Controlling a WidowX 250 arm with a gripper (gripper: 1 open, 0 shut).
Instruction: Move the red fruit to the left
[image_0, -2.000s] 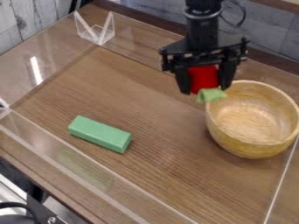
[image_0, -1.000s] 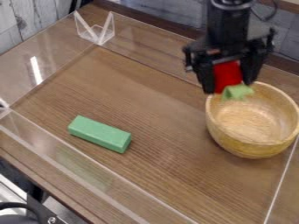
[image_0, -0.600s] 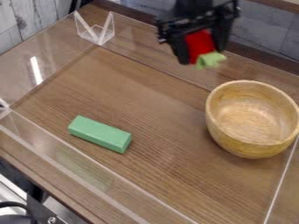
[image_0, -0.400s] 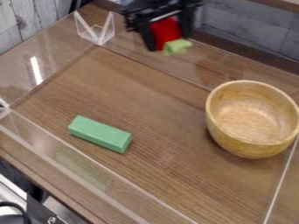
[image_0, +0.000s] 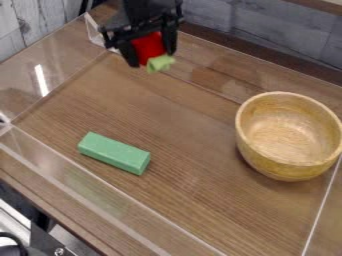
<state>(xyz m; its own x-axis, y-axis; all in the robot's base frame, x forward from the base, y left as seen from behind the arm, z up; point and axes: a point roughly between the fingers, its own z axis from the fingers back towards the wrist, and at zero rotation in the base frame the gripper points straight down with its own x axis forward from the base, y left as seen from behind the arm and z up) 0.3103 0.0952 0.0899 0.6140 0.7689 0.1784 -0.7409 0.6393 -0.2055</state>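
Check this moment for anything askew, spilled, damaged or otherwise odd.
Nothing stands out as damaged or spilled. The green block lies at a slant on the wooden table, which seems harmless. The wooden bowl sits upright, and the gripper holds the red fruit.

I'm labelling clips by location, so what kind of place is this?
Probably a robot test bench: an arm holding red fruit over a wooden tabletop, with a bowl and green block.

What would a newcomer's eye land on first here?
Probably the bright red fruit at the dark claw, towards the back, left of centre. Next come the big round wooden bowl at the right and the green block lying nearer the front, left of centre.
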